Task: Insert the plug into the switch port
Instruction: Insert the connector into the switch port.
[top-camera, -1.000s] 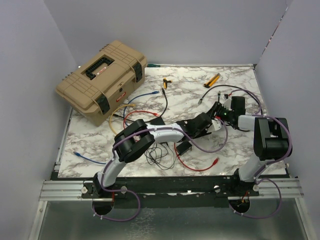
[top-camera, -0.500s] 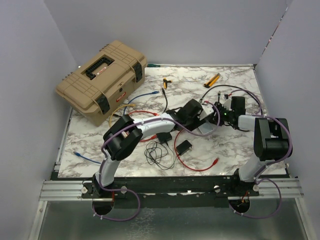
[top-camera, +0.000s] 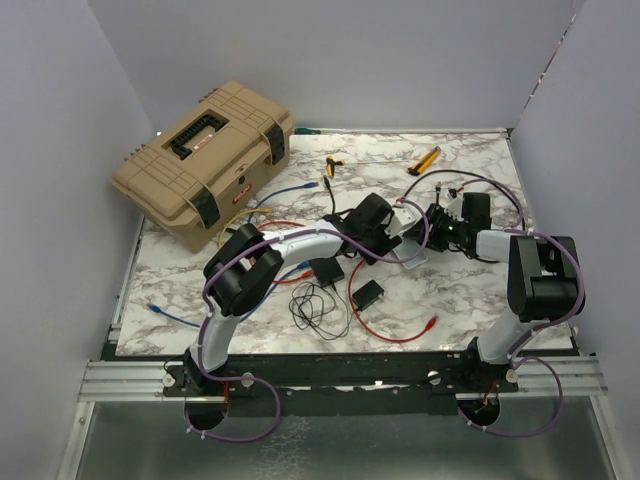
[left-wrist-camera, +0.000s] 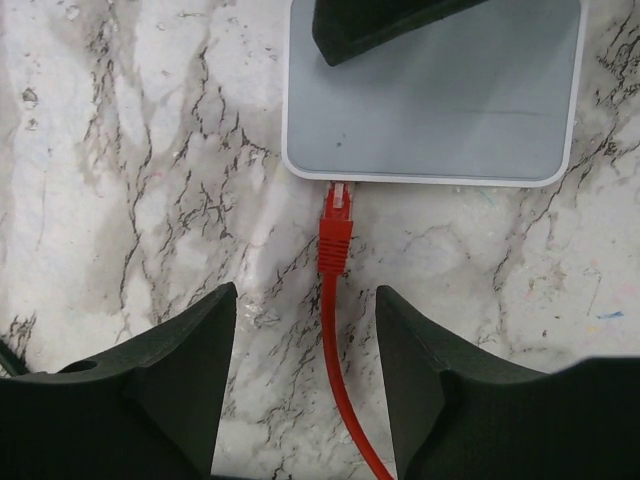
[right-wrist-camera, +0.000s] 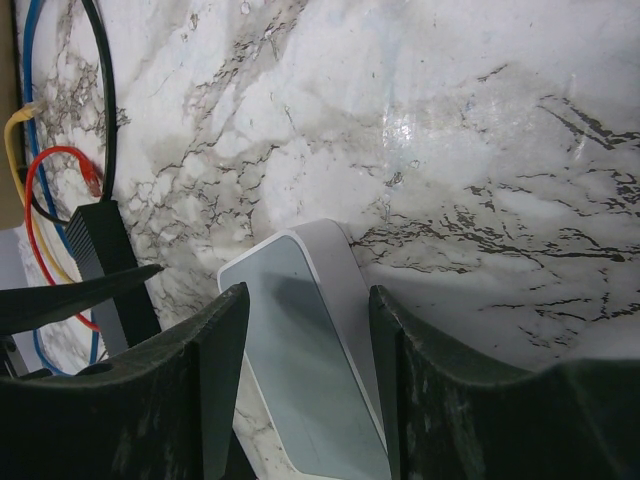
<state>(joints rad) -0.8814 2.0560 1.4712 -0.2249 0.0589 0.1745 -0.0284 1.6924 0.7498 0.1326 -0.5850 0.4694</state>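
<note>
The small white-grey switch box (left-wrist-camera: 430, 110) lies flat on the marble. A red plug (left-wrist-camera: 336, 225) sits in the switch port (left-wrist-camera: 338, 184) on the box's near edge. Its red cable (left-wrist-camera: 335, 370) trails back between the fingers of my left gripper (left-wrist-camera: 305, 295), which is open and touches neither plug nor cable. My right gripper (right-wrist-camera: 305, 300) is part open at the box (right-wrist-camera: 300, 370), one finger on each side. One right finger (left-wrist-camera: 380, 20) shows over the box in the left wrist view. From above, both grippers (top-camera: 390, 232) (top-camera: 432, 228) meet at the box (top-camera: 413, 255), where the plug is hidden.
A tan toolbox (top-camera: 205, 160) stands at the back left. Two black adapter blocks (top-camera: 367, 293) (top-camera: 327, 270) and loose blue, yellow, red and black cables (top-camera: 320, 310) lie mid-table. Yellow-handled tools (top-camera: 424, 160) (top-camera: 331, 166) rest near the back edge.
My left arm has moved a little to the left. The right arm has not moved.
</note>
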